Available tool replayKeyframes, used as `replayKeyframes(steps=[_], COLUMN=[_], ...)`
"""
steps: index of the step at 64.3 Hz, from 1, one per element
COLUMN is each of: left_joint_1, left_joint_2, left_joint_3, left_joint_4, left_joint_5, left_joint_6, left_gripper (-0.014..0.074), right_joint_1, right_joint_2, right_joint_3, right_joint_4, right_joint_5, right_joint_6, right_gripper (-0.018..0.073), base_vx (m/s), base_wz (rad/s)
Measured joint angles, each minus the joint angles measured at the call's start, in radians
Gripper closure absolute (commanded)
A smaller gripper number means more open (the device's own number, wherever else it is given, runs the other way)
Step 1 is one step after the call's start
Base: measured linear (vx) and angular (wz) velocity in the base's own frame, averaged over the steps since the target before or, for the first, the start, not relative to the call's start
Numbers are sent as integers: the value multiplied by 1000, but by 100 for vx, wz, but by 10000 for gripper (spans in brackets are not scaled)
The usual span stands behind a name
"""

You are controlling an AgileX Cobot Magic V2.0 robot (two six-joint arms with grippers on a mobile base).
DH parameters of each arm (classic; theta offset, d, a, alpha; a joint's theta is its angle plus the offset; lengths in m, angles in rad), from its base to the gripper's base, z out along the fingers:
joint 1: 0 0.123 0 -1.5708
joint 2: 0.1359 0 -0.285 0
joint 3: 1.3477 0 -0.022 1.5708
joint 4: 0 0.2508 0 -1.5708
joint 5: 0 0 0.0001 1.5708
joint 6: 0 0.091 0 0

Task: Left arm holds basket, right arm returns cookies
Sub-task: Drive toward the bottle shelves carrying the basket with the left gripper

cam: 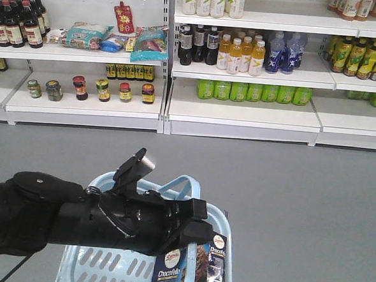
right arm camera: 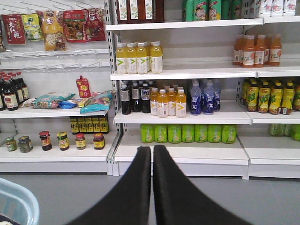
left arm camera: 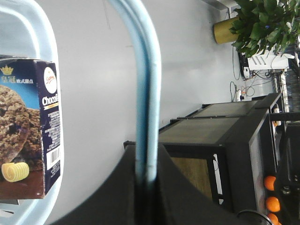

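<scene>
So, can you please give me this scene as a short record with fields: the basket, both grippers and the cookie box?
basket: light blue, slotted sides
left gripper: shut on the basket handle
right gripper: shut, holding nothing, facing the shelves
cookie box: standing inside the basket

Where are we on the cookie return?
Done: the left tool is clamped on the basket handle, so the hold looks set. In hand: nothing; the right tool is shut and empty, facing the shelves. Left: the cookie box stands in the basket, so picking and shelving it remain.
</scene>
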Motion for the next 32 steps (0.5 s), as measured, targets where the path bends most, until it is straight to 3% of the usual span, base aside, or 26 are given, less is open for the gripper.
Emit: replayKeyframes(steps=[32], left_joint_1=[0], left_joint_2=[0], left_joint_3=[0], left_joint_4=[0], left_joint_5=[-1], left_joint_6=[0], left_gripper=[604], right_joint_1=[0], right_joint_2=[0], right_joint_3=[0], right_joint_4=[0], right_joint_5=[0], right_joint_6=[0], right_gripper=[567], base_vx=[31], base_wz=[2])
